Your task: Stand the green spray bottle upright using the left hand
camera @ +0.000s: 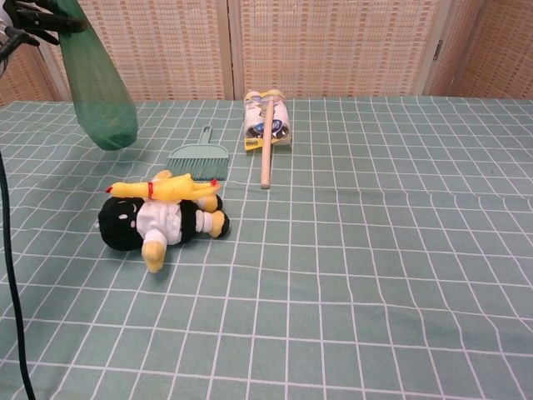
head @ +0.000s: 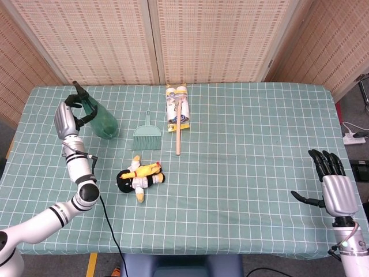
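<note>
The green spray bottle (head: 102, 123) is gripped at its neck and black trigger head by my left hand (head: 65, 117) at the table's far left. It hangs tilted, top toward the hand and rounded base swung out to the right. In the chest view the green spray bottle (camera: 98, 87) slants from the upper left corner, where only the dark fingers (camera: 27, 14) of my left hand show, and its base seems raised off the cloth. My right hand (head: 334, 187) stays near the front right edge, fingers apart and holding nothing.
A small green hand broom (head: 146, 135) lies right of the bottle. A black, white and yellow plush toy (head: 140, 176) lies in front of it. A packaged item with a wooden handle (head: 177, 115) lies at centre back. A black cable (camera: 10, 250) trails from my left arm.
</note>
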`<state>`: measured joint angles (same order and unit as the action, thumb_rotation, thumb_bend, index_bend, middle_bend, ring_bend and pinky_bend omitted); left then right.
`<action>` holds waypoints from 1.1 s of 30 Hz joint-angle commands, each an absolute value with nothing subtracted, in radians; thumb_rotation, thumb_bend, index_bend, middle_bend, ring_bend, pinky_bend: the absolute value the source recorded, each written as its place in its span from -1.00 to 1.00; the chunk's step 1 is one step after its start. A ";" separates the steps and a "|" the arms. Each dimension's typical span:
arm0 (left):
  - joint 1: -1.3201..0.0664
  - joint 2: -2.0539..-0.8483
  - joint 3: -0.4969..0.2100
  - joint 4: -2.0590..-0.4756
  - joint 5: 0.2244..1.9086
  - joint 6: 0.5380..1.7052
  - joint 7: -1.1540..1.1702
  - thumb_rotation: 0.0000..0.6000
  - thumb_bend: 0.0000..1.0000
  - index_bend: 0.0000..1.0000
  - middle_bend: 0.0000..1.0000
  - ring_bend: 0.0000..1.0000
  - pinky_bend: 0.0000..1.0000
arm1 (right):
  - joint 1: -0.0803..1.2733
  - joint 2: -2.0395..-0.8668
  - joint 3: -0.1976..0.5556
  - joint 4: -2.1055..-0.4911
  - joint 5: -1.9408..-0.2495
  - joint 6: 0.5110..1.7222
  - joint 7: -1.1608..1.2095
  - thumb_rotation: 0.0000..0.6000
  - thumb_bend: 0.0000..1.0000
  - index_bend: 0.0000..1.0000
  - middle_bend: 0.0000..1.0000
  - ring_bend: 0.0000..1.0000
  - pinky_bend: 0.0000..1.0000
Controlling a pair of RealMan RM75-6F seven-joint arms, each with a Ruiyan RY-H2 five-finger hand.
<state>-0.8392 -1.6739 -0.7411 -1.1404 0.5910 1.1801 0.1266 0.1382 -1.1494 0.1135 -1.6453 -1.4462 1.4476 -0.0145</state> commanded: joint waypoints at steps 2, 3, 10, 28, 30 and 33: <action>-0.839 -1.704 -0.722 -1.076 0.619 1.157 0.056 1.00 -0.23 0.44 -0.08 -0.26 -0.60 | 0.140 -1.150 0.116 -1.652 -1.434 1.441 -0.030 1.00 -1.00 -0.91 -0.87 -1.00 -1.00; -0.840 -1.709 -0.716 -1.062 0.630 1.155 0.043 1.00 -0.23 0.44 -0.08 -0.27 -0.61 | 0.140 -1.150 0.117 -1.654 -1.430 1.441 -0.035 1.00 -1.00 -0.91 -0.87 -1.00 -1.00; -0.848 -1.738 -0.685 -0.966 0.689 1.132 -0.026 1.00 -0.23 0.43 -0.10 -0.29 -0.63 | 0.141 -1.145 0.121 -1.679 -1.400 1.424 -0.054 1.00 -1.00 -0.91 -0.87 -1.00 -1.00; -0.835 -1.776 -0.652 -0.859 0.766 1.118 -0.141 1.00 -0.23 0.40 -0.10 -0.29 -0.65 | 0.148 -1.130 0.126 -1.714 -1.360 1.393 -0.070 1.00 -1.00 -0.90 -0.87 -1.00 -1.00; -0.833 -1.779 -0.649 -0.857 0.767 1.113 -0.140 1.00 -0.23 0.40 -0.10 -0.29 -0.65 | 0.149 -1.129 0.126 -1.715 -1.356 1.389 -0.069 1.00 -1.00 -0.90 -0.87 -1.00 -1.00; -0.829 -1.785 -0.645 -0.853 0.763 1.106 -0.135 1.00 -0.23 0.40 -0.10 -0.29 -0.65 | 0.150 -1.128 0.126 -1.716 -1.355 1.386 -0.067 1.00 -1.00 -0.90 -0.87 -1.00 -1.00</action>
